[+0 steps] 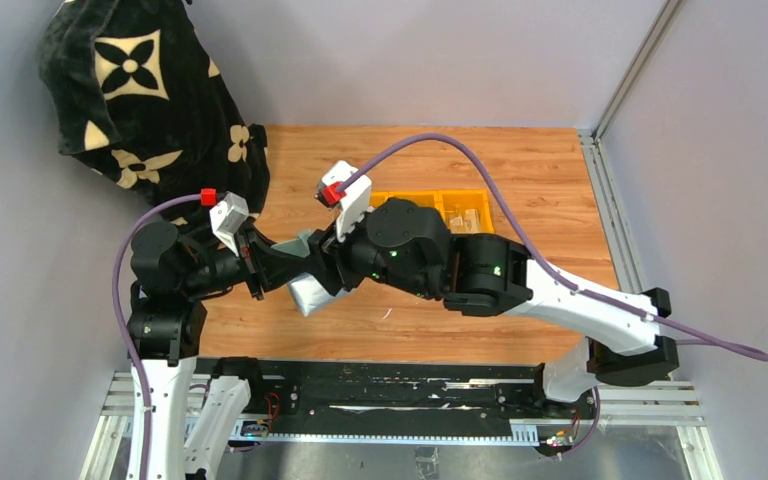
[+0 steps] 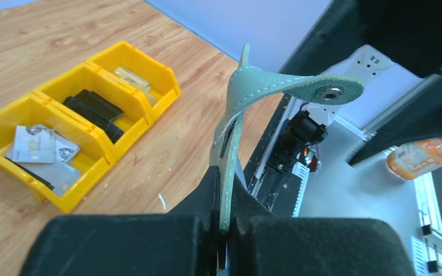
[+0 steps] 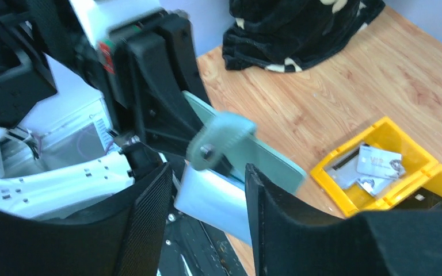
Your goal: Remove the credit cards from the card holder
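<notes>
My left gripper [image 2: 225, 215] is shut on the lower edge of the sage-green card holder [image 2: 230, 138] and holds it upright above the table. Its closure tab [image 2: 322, 91] with a metal snap sticks out to the right. In the right wrist view my right gripper [image 3: 207, 201] is open, its fingers on either side of the holder's pale grey-blue flap [image 3: 221, 198], with the tab [image 3: 218, 138] just above. In the top view both grippers meet at the holder [image 1: 310, 292]. A few credit cards [image 2: 34, 145] lie in a yellow bin. I see no card in the holder itself.
Three joined yellow bins [image 1: 460, 205] stand behind the right wrist; the middle one holds a black wallet-like item [image 2: 95, 109], the far one a tan card [image 2: 131, 79]. A black patterned blanket [image 1: 150, 100] hangs at the back left. The black rail [image 1: 380, 395] runs along the near edge.
</notes>
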Controlling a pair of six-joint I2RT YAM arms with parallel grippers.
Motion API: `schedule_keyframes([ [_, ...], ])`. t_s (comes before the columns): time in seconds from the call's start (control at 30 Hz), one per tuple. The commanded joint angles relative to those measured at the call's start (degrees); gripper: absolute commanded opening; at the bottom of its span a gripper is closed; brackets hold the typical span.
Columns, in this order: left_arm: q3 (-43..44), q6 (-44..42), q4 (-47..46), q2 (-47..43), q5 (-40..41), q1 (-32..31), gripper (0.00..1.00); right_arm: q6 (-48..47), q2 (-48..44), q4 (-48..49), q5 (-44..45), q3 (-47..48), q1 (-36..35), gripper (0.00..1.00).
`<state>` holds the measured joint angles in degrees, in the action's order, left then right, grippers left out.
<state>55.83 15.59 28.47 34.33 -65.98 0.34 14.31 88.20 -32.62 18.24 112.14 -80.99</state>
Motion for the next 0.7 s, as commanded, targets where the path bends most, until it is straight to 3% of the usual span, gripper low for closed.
schedule_keyframes([
  [0.0,2.6,5.8,-2.5,1.0,-2.0,0.3,0.00,-1.1,-7.2,2.4,-12.2,-7.0,5.7,0.62],
  [0.13,3.9,11.3,-4.9,1.9,-2.6,0.3,0.00,-3.1,-16.0,5.2,-21.6,-17.2,9.9,0.76],
  [0.37,5.0,29.2,-15.2,4.0,-4.1,0.3,0.00,-4.3,-33.2,19.4,-32.6,-41.6,17.9,0.84],
  [0.47,5.7,33.3,-16.8,4.6,-4.4,0.3,0.00,-4.4,-36.2,25.9,-34.5,-50.2,18.3,0.84],
  [0.67,5.8,39.5,-19.8,4.6,-4.2,0.3,0.00,-3.1,-33.9,32.9,-36.2,-53.9,18.8,0.85],
])
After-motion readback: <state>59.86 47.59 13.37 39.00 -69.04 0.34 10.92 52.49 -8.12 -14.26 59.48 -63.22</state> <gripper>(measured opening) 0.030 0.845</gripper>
